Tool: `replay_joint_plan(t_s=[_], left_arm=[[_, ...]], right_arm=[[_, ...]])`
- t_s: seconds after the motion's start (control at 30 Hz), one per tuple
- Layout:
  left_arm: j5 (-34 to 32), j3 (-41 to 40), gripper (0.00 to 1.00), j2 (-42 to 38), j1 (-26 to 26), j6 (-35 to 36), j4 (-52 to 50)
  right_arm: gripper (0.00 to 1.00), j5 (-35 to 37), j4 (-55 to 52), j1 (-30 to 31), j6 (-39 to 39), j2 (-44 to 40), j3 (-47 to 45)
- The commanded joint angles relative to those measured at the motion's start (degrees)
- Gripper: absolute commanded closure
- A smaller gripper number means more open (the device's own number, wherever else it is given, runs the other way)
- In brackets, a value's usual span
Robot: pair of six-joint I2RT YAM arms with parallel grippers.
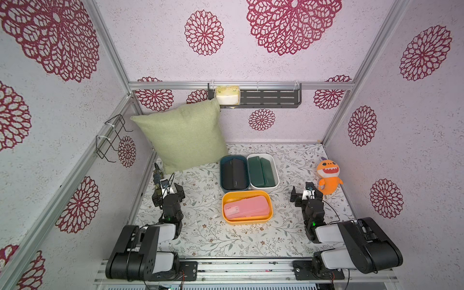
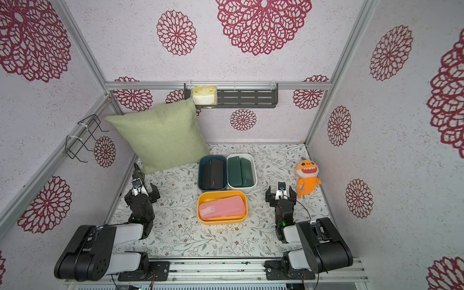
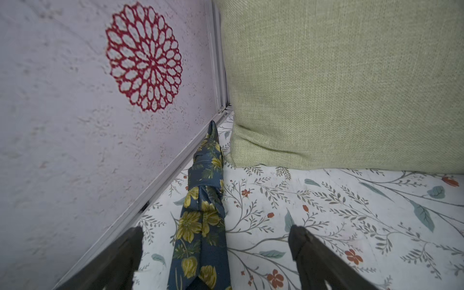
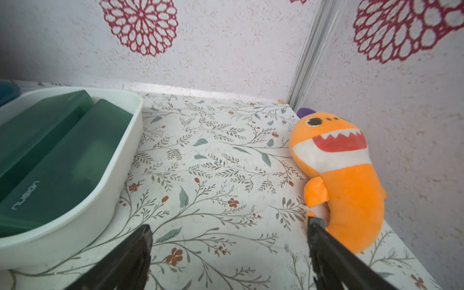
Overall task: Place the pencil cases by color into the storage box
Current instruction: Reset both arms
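In both top views, black pencil cases (image 1: pixel 234 174) (image 2: pixel 213 173) lie in the dark blue bin (image 1: pixel 221 173). Dark green cases (image 1: pixel 262 172) (image 4: pixel 62 155) fill the white bin (image 1: pixel 276 173) (image 4: pixel 120 180) beside it. Pink cases (image 1: pixel 247 207) (image 2: pixel 222 207) are stacked in the orange bin (image 1: pixel 226 216) nearer the front. My left gripper (image 1: pixel 167 192) (image 3: pixel 217 229) hovers open at the left wall, far from the bins. My right gripper (image 1: pixel 306 194) (image 4: pixel 229 223) is open over bare table, right of the white bin. Neither holds anything.
A folded blue floral cloth (image 3: pixel 203 213) (image 1: pixel 158 172) lies on the table under and ahead of the left jaws. A green pillow (image 1: pixel 184 135) (image 3: pixel 339 82) leans at back left. An orange plush toy (image 1: pixel 327 177) (image 4: pixel 344 180) lies against the right wall, close to one right finger.
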Motion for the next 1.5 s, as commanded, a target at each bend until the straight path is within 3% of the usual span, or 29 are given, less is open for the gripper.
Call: replay_joint_plan(t_s=[0.0, 0.07, 0.17, 0.23, 0.33, 0.4, 1.47], left_arm=[[5.6, 1.3, 0.03, 7.9, 2.4, -0.7, 15.7], [5.9, 1.9, 0.03, 11.4, 2.8, 0.3, 20.6], [11.7, 4.1, 0.03, 6.0, 5.2, -2.4, 7.3], [15.4, 7.5, 0.03, 6.6, 7.5, -3.4, 2.3], [18.6, 13.5, 0.03, 5.7, 9.6, -5.4, -11.6], [19.0, 12.3, 0.03, 6.8, 9.7, -5.0, -6.9], [17.7, 12.8, 0.03, 6.8, 9.0, -4.6, -8.2]], right_arm=[[0.01, -3.0, 21.8, -1.4, -1.7, 6.8, -2.1], [0.01, -1.9, 22.3, -0.9, -2.4, 9.1, -1.0], [0.01, -5.9, 11.2, -3.5, 0.1, 7.3, 3.2], [0.01, -12.9, 1.8, -7.5, 2.8, 6.5, 7.4], [0.01, -16.6, 2.0, -9.5, 3.6, 6.4, 7.4], [0.01, -16.6, 1.9, -9.5, 3.7, 6.4, 7.4], [0.01, -17.3, 2.6, -8.9, 2.6, 6.2, 7.0]])
